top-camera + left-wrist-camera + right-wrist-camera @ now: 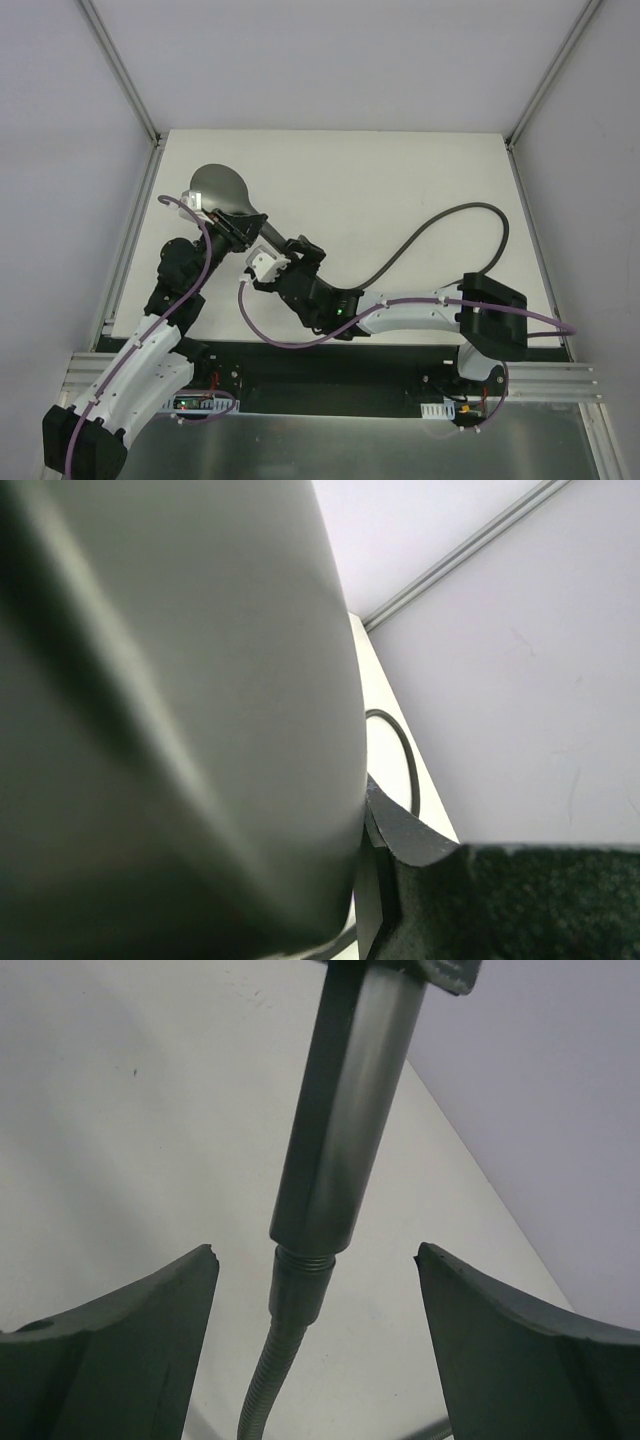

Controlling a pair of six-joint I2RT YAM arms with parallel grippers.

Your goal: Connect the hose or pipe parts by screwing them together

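Right gripper (318, 1260) — jaws spread, straddling the end fitting (297, 1290) of the hose (262, 1390). Left gripper (232, 228) clamps the shower head (218, 188) by its handle, over the table (400, 180), left side. Threads show at the joint; I judge tightening unfinished — next I must close on the fitting and rotate.

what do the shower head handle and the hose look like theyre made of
Shower head: smooth grey handle with a soft satin sheen and long highlights along flat facets; metal or metal-coated plastic, can't tell which. Hose: fine spiral ribbing with a dull metallic shine, probably wound metal; its loose curve shows it is flexible.
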